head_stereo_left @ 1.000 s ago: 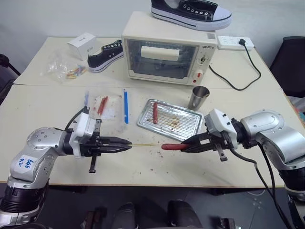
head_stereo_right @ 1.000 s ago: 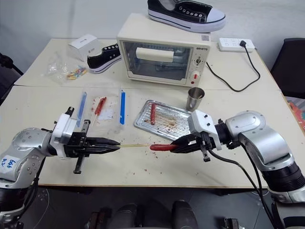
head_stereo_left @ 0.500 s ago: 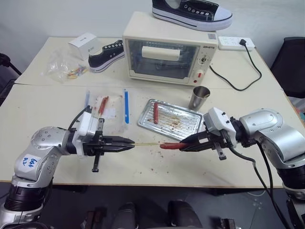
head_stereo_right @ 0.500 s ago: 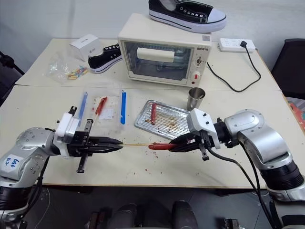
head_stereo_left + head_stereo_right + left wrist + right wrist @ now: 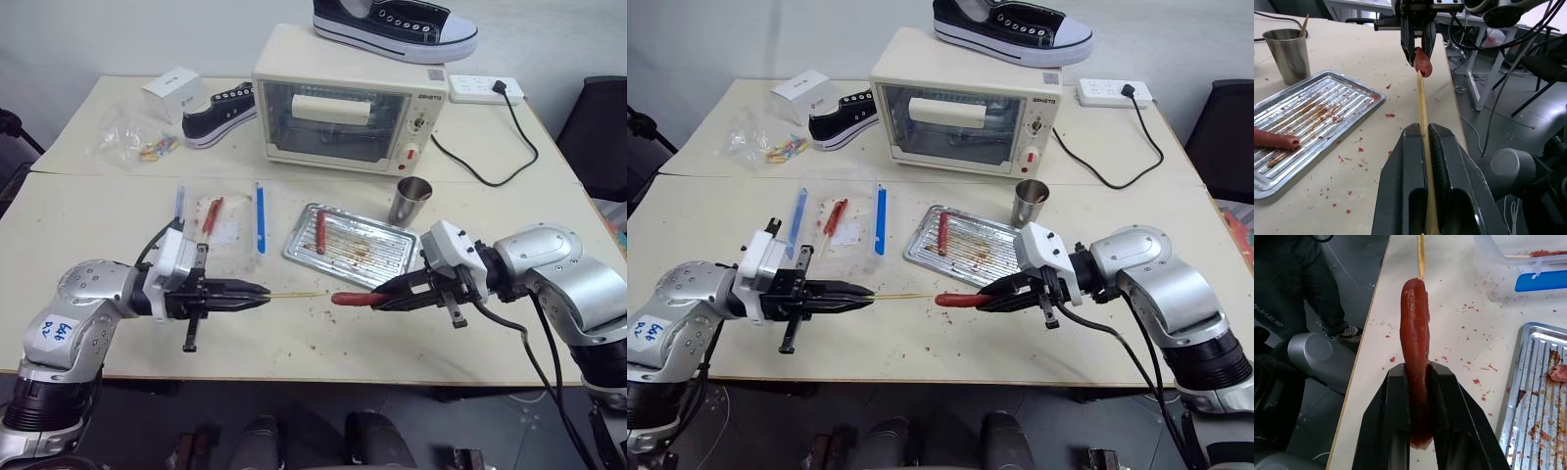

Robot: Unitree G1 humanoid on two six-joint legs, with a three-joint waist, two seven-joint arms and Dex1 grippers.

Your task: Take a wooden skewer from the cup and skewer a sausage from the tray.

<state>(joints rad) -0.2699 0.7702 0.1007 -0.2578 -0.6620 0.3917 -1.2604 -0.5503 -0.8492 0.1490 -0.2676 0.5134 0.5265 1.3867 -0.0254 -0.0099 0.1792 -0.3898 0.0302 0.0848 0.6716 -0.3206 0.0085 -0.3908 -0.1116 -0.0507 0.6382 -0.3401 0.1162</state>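
Skewer tip at sausage end, axes in line.
My left gripper clamps the wooden skewer; my right gripper grips the sausage, lengthwise toward it.

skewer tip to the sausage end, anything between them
Nothing visible. The left gripper is shut on the skewer, whose tip sits right at the near end of the sausage held in the right gripper. They line up end to end above the table, in front of the tray.
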